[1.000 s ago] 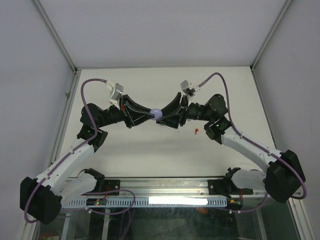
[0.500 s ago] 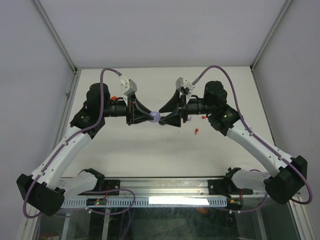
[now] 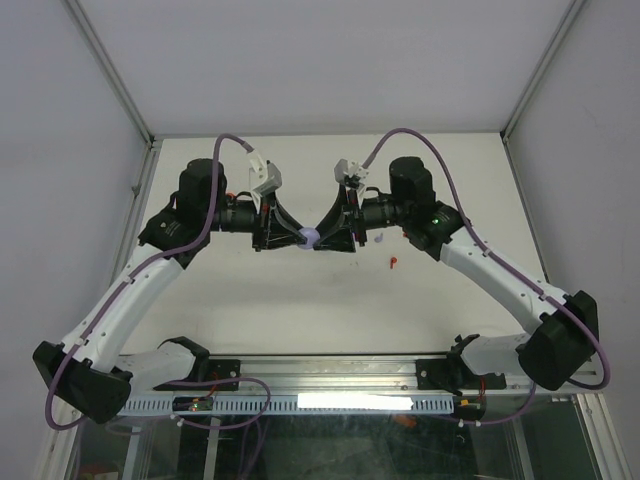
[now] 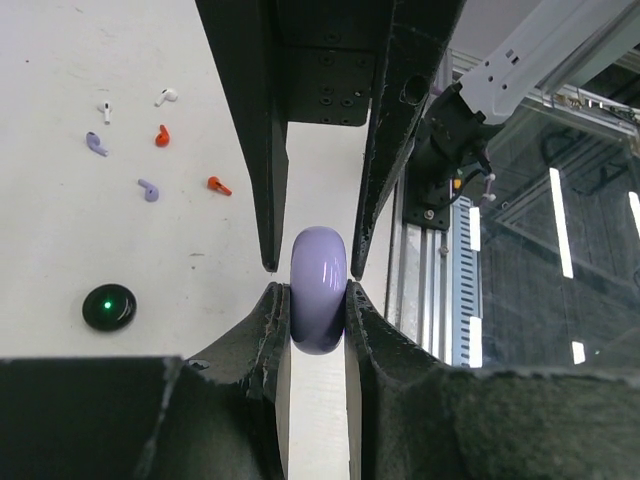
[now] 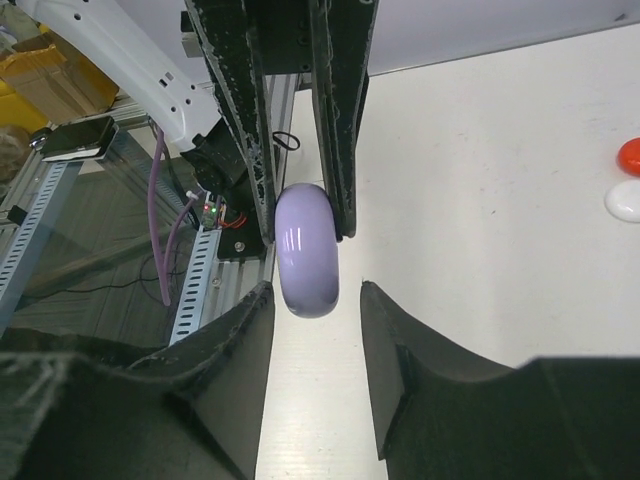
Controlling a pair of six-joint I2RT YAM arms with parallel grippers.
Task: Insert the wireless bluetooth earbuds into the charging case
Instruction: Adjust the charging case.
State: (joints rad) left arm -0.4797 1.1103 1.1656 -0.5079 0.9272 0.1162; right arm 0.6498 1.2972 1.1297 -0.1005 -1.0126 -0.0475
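The left claw (image 4: 314, 298) is shut tight on the round lavender plastic charging case (image 4: 318, 285). One black finger presses on each flat side of it. The case is up in the air over the white tabletop (image 3: 300, 300), in the middle of the top view, where the two arms meet.

The right claw (image 5: 315, 292) is open. Its two black fingers sit on both sides of the same case. In the right wrist view there is a gap between the case and the finger on the right of the picture.

The tiny stemmed plastic earbuds (image 4: 148, 190) lie on the tabletop in the upper left of the left wrist view, well apart from the case. Two are white, two are lavender and two are red. Below them, at the left, lies a round black disc with a green light (image 4: 109, 307).

At the right edge of the right wrist view, a round red disc (image 5: 630, 155) and a round white disc (image 5: 625, 200) lie just beside each other.
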